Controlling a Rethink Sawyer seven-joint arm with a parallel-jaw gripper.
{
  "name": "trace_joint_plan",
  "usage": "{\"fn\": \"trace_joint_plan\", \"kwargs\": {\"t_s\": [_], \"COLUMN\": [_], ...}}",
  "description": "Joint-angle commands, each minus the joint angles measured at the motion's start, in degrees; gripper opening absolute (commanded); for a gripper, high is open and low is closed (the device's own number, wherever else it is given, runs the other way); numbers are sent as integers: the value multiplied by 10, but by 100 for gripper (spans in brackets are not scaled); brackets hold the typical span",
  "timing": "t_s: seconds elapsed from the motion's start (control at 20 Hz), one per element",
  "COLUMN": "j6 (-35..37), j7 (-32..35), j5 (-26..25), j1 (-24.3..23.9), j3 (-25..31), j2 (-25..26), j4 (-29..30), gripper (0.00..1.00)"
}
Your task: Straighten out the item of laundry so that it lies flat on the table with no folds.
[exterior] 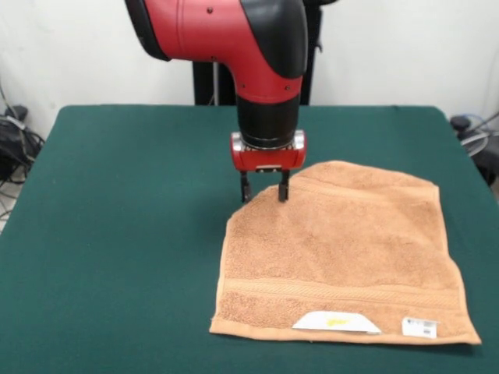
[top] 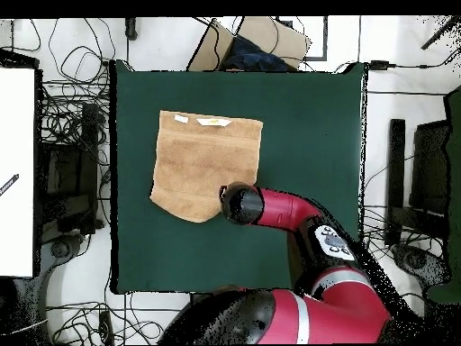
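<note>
Showing the scene from two sides, the front view alone reveals the gripper (exterior: 264,188): two short dark fingers (exterior: 284,188) hang from a red wrist block, parted, with one tip on the bare cloth and the other at the towel's far-left corner, nothing held between them. The overhead view hides those fingers beneath the arm's (top: 275,209) black end cap, but it gives most of the towel's (top: 204,164) outline on the table (top: 306,117) and the clutter around the table.

The towel is tan terry cloth with a looped pile and woven border bands near two opposite edges. It lies spread in one layer, roughly square, though the corner nearest the gripper is cut off on a slant (seemingly tucked or drawn in), so the outline there is angled rather than square. Two white tags (exterior: 337,322) sit along the edge farthest from the robot, the larger one bearing a faint yellow mark.

The table is covered in plain dark-green fabric and is much larger than the towel. Tangled cables (top: 72,144) lie on the floor at both sides, and a brown box (top: 248,40) with a dark object stands beyond the table's far edge.
</note>
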Motion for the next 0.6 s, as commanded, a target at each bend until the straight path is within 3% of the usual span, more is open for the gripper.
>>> {"fn": "trace_joint_plan", "kwargs": {"t_s": [0.05,0.6], "j6": [-30,-48], "j7": [61,75], "j5": [-22,-22], "j1": [-13,-5], "j3": [36,27], "j2": [19,16], "j4": [32,36], "gripper": [0,0]}}
